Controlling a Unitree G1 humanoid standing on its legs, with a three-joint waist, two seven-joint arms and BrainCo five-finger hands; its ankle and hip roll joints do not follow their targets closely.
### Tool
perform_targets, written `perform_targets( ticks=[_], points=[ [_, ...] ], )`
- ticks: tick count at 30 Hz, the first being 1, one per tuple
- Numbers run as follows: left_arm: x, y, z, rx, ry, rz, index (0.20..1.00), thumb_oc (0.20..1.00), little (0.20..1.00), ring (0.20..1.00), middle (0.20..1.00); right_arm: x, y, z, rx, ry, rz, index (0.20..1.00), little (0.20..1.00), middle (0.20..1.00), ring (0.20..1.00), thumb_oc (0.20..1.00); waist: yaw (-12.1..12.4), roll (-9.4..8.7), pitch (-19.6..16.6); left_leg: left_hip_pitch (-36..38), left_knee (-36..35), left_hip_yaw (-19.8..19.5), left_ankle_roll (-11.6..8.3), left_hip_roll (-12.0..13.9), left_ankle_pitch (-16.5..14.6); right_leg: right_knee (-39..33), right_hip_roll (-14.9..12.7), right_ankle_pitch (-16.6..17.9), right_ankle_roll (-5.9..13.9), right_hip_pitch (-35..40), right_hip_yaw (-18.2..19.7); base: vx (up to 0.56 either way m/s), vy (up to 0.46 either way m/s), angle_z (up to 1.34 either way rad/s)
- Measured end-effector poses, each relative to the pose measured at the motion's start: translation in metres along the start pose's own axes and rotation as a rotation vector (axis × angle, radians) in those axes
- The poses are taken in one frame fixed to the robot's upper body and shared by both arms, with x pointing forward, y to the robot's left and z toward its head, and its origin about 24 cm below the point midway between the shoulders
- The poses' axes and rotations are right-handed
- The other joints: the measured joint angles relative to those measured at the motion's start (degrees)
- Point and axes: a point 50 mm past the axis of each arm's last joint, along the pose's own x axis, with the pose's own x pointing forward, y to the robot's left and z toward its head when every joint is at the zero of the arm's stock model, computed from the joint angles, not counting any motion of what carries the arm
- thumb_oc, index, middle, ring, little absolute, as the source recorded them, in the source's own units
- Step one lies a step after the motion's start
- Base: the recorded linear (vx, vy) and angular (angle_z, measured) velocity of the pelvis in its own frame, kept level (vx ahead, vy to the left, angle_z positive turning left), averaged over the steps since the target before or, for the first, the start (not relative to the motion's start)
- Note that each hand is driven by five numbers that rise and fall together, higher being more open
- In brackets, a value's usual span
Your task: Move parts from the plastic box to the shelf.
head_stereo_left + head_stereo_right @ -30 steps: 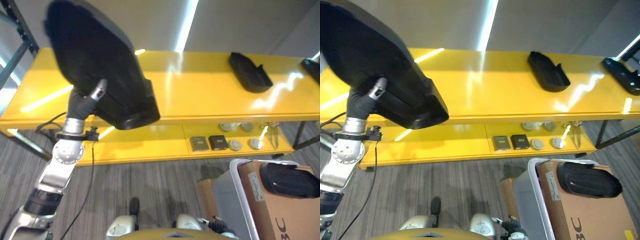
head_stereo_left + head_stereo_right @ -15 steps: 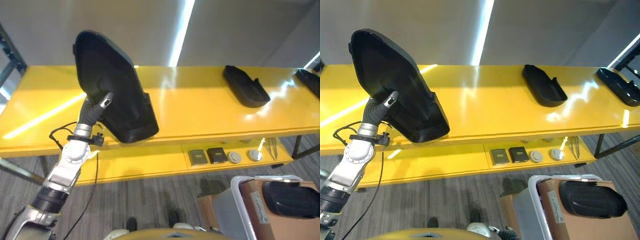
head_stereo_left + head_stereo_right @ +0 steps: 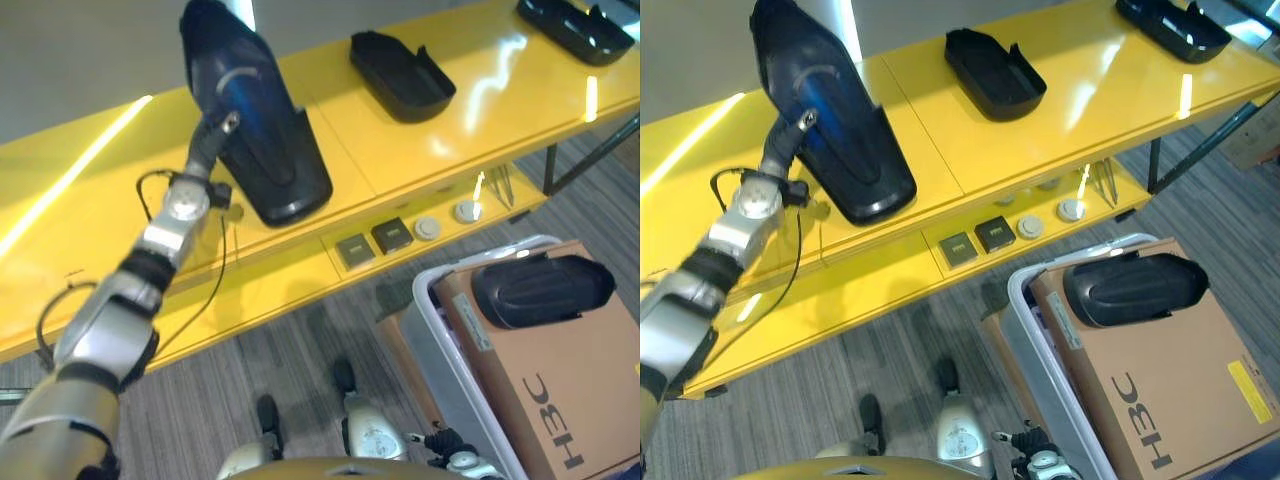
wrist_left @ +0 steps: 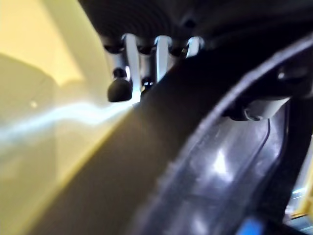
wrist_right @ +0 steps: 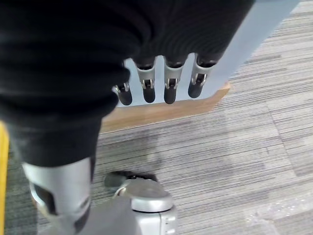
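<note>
One black part (image 3: pixel 540 288) lies on a cardboard box (image 3: pixel 560 385) inside your grey plastic box (image 3: pixel 425 330). Your left robot hand (image 3: pixel 215 135) has its fingers curled round a large black part (image 3: pixel 255 150) held just above the yellow shelf (image 3: pixel 350 150), beside two more parts (image 3: pixel 400 75). Your right robot hand (image 5: pixel 161 83) hangs with fingers relaxed above grey carpet (image 5: pixel 234 147).

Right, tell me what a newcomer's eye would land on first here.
First, the big black moulded part that the left hand grips, its lower end at the front of the yellow shelf. Next, two similar black parts lying farther along the shelf's top, toward the robot's right. Another black part rests on a cardboard box inside the plastic box on the floor.
</note>
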Motion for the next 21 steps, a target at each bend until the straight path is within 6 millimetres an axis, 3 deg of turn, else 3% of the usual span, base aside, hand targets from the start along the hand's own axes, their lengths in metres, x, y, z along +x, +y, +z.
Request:
perform_targets(
  ticks=[2, 5, 7, 11, 21],
  points=[
    [0.012, 0.02, 0.011, 0.012, 0.032, 0.061, 0.2, 0.2, 0.2, 0.2, 0.2, 0.001, -0.001, 0.008, -0.023, -0.018, 0.004, 1.0, 1.0, 1.0, 1.0, 1.0, -0.58, 0.79, 1.61, -0.95, 0.04, 0.09, -0.2, -0.03, 0.38, 0.03, 0.06, 0.97, -0.17, -1.05, 0.14, -0.02, -0.002, -0.09],
    [0.01, 0.038, 0.0, -0.014, 0.102, 0.099, 0.2, 0.2, 0.2, 0.2, 0.2, 0.002, -0.001, 0.016, -0.01, -0.038, 0.023, 1.0, 1.0, 1.0, 1.0, 1.0, -0.49, 0.94, 3.23, -0.97, 0.31, 0.61, -0.46, 0.47, 0.38, 0.33, 0.8, 2.28, -1.19, -1.43, 0.4, -0.01, -0.015, -0.11],
    [0.008, 0.064, -0.009, 0.006, 0.172, 0.163, 0.2, 0.2, 0.2, 0.2, 0.2, 0.004, -0.003, 0.031, 0.009, -0.079, 0.018, 1.0, 1.0, 1.0, 1.0, 1.0, -0.58, 0.47, 4.35, -1.35, 0.31, 1.52, -0.54, 0.69, 0.32, 0.4, 1.0, 2.65, -1.64, -2.24, 0.53, 0.01, -0.011, -0.17],
    [0.001, 0.089, -0.019, 0.072, 0.233, 0.211, 0.2, 0.2, 0.2, 0.2, 0.2, 0.004, -0.003, 0.037, 0.035, -0.094, 0.022, 1.0, 1.0, 1.0, 1.0, 1.0, -0.01, 0.0, 4.83, -1.86, 0.31, 1.5, -0.67, 1.19, 0.23, 0.41, 1.56, 2.84, -1.9, -2.73, 0.63, 0.0, 0.0, 0.0],
    [0.0, 0.091, -0.02, 0.245, 0.251, 0.143, 0.2, 0.2, 0.2, 0.2, 0.2, 0.004, 0.002, 0.044, 0.011, -0.124, 0.069, 1.0, 1.0, 1.0, 1.0, 1.0, 2.12, -0.52, 5.2, -2.0, 0.15, 1.19, -0.85, 1.2, 0.27, 0.35, 1.45, 2.04, -1.39, -2.62, 0.3, 0.0, 0.0, 0.02]
  ],
)
